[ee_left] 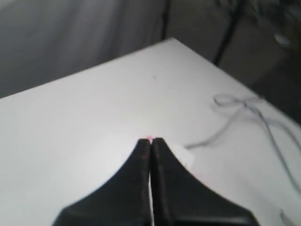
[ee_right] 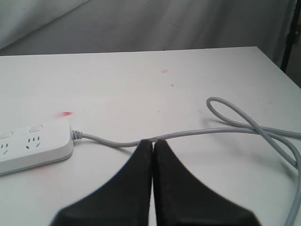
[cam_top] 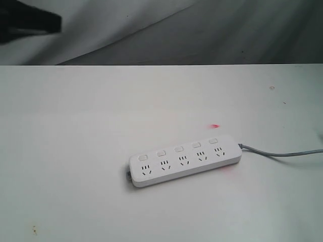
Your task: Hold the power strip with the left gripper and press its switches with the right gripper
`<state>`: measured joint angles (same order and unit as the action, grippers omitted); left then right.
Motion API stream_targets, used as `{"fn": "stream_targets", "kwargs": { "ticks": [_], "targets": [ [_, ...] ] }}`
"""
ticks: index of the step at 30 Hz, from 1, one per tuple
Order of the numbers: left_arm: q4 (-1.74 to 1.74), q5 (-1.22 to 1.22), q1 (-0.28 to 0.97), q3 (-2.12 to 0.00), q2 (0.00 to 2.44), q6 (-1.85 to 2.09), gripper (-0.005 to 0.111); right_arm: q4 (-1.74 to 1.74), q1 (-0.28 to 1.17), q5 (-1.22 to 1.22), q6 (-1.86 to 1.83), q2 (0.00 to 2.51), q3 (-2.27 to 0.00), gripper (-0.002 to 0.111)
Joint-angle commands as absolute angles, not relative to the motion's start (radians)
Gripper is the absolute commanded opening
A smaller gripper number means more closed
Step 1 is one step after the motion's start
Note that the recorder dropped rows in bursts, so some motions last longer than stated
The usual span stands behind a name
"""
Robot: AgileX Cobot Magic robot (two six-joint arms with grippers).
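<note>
The white power strip (cam_top: 184,160) lies flat on the white table (cam_top: 75,151), slightly slanted, sockets up. Its five switches (cam_top: 178,148) run in a row along the far side. The grey cable (cam_top: 282,154) leaves its right end. Neither gripper shows near it in the exterior view. In the left wrist view my left gripper (ee_left: 151,140) is shut on nothing, above the table, with a blurred white end of the strip (ee_left: 184,156) just beyond one finger. My right gripper (ee_right: 153,141) is shut and empty, over the cable (ee_right: 188,134), to the right of the strip's cable end (ee_right: 33,143).
The cable loops (ee_right: 244,117) across the table to the right of the strip. A black arm part (cam_top: 30,22) shows in the top left corner of the exterior view. A red light spot (cam_top: 215,126) lies behind the strip. Grey cloth hangs behind the table's far edge (cam_top: 161,64).
</note>
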<state>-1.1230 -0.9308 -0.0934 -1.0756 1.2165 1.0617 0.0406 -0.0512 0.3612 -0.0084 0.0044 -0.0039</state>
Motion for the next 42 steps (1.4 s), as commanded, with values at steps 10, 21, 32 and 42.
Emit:
{"fn": "stream_targets", "kwargs": {
  "ticks": [10, 21, 32, 42],
  "targets": [
    [-1.402, -0.449, -0.655, -1.097, 1.018, 1.173, 0.0, 0.041, -0.06, 0.347, -0.007, 0.0, 0.0, 0.0],
    [-1.401, -0.436, -0.681, -1.122, 0.918, 1.382, 0.0, 0.041, -0.06, 0.347, -0.007, 0.0, 0.0, 0.0],
    [-1.231, -0.342, -0.541, -1.096, 0.757, 0.968, 0.0, 0.041, -0.06, 0.347, -0.007, 0.0, 0.0, 0.0],
    [-1.193, -0.828, -0.365, -1.017, 0.651, 0.755, 0.0, 0.041, -0.06, 0.347, -0.007, 0.0, 0.0, 0.0]
  ]
}}
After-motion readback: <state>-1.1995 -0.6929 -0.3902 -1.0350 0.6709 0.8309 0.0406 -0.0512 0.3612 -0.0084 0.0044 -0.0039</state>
